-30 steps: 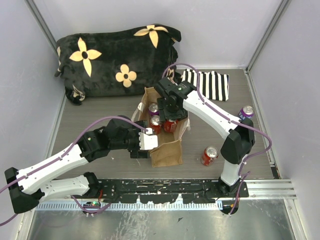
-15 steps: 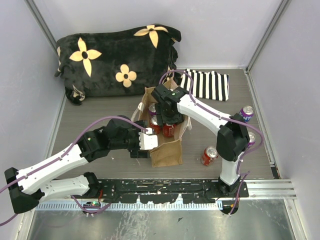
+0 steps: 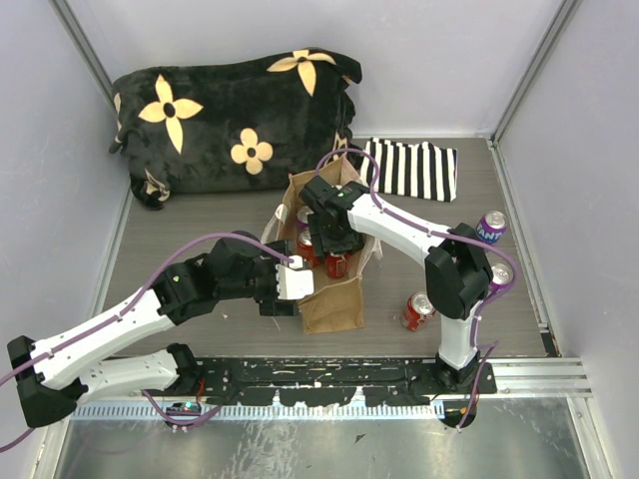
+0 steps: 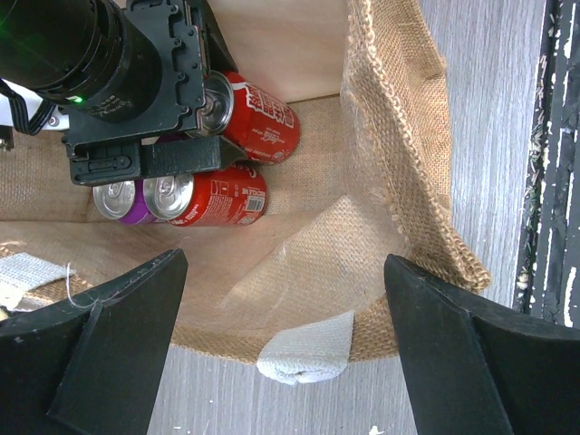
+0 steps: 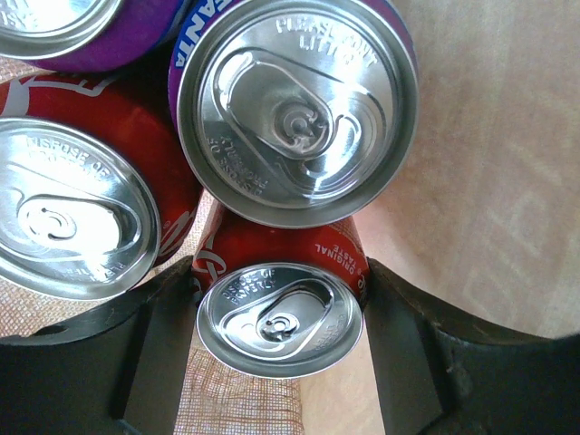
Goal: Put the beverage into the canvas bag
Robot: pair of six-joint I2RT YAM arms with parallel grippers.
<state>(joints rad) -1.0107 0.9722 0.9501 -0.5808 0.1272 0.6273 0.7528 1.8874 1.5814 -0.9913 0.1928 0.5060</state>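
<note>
Right tool [image 5: 279,294] is down inside the canvas bag [image 3: 334,299]. Its two dark fingers [image 5: 149,362] press against opposite sides of a red can [image 5: 279,331], which fills the gap between them at the bottom centre of the right wrist view. The held can shows its silver top to the camera and touches a purple can [image 5: 297,118] directly above it in the frame. A second red can [image 5: 72,217] sits at the left edge, and part of another purple can [image 5: 54,23] shows in the upper left corner. In the top view the bag stands open-mouthed at the middle of the table [image 3: 180,235], with can tops visible inside beside the right arm's wrist. Left tool [image 4: 285,265] is spread wide, its fingers at the lower left and lower right of the left wrist view. The bag's near rim and a cream handle end [image 4: 304,358] lie between them; whether either finger touches the jute I cannot tell. Outside the bag, a loose red can [image 3: 419,309] sits on the table just to its right. A Fanta can [image 3: 491,225] and a half-hidden purple can [image 3: 501,277] are near the right edge, the latter partly behind the right arm. A black flowered blanket [image 3: 235,115] fills the upper left, and a striped cloth [image 3: 414,168] lies right of centre near the top.
</note>
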